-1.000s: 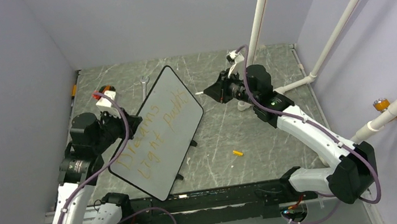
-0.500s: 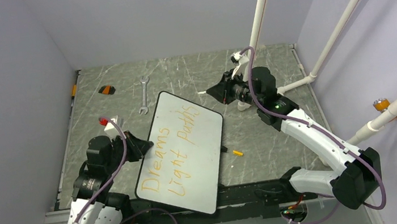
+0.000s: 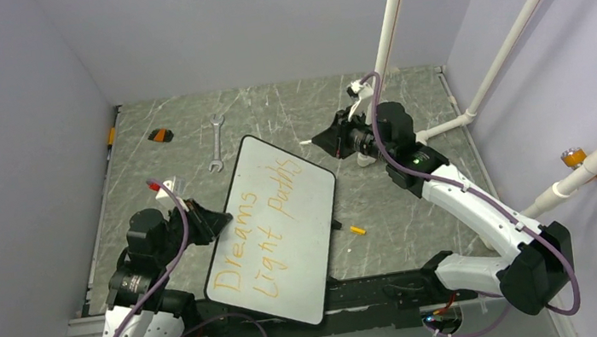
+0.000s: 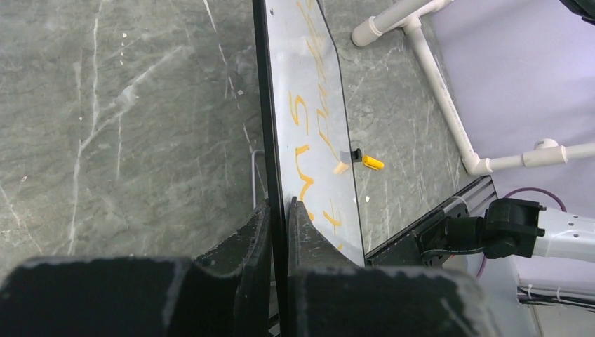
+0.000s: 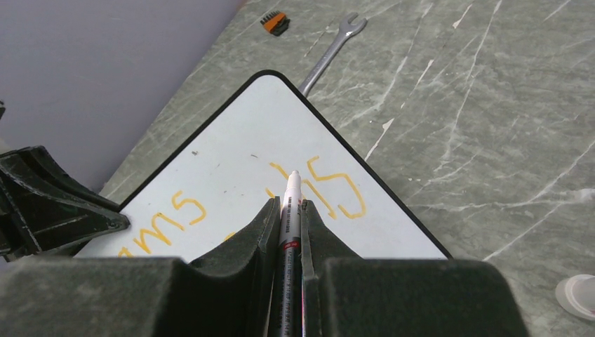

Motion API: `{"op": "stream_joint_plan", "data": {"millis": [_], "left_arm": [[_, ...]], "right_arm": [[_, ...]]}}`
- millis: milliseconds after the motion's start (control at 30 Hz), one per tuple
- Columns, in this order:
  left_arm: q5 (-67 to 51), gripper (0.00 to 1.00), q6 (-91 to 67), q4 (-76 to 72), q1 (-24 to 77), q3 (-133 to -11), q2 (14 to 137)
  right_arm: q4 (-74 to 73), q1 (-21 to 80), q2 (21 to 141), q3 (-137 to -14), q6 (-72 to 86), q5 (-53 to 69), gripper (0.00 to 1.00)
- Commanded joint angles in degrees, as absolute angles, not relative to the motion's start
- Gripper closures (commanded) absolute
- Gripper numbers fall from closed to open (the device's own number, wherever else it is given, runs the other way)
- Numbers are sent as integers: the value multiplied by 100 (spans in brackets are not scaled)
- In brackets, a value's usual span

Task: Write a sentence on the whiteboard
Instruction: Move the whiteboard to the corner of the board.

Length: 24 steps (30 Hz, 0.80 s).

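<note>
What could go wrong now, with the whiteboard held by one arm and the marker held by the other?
1. The left gripper pinches the whiteboard by one edge only, so the board may pivot or slip if it is moved.
2. The right gripper holds the uncapped marker pointing toward the board; a stray touch could smear or mark the sentence.
3. The yellow cap lies loose beside the board's right edge; a sliding board might knock it away.
</note>
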<state>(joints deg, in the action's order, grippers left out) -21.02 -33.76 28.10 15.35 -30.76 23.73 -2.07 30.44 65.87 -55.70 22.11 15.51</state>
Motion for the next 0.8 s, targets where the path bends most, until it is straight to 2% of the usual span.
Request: {"op": "stream_joint_plan", "data": {"millis": [0,500,767], "left_arm": [[-2452,98,-3101,2455,1560,-3181,2231],[-2702,67,-2809,2381,1562,-3311,2258],[-2829,59,-2782,2339,1564,-3333,2215]], "right_arm": [[-94,3050,6429,-5548,2145,1496,100],[-132,3059,6366,-5476,2112,1431,100],[-123,3044,6353,-5423,2118,1404,100]]}}
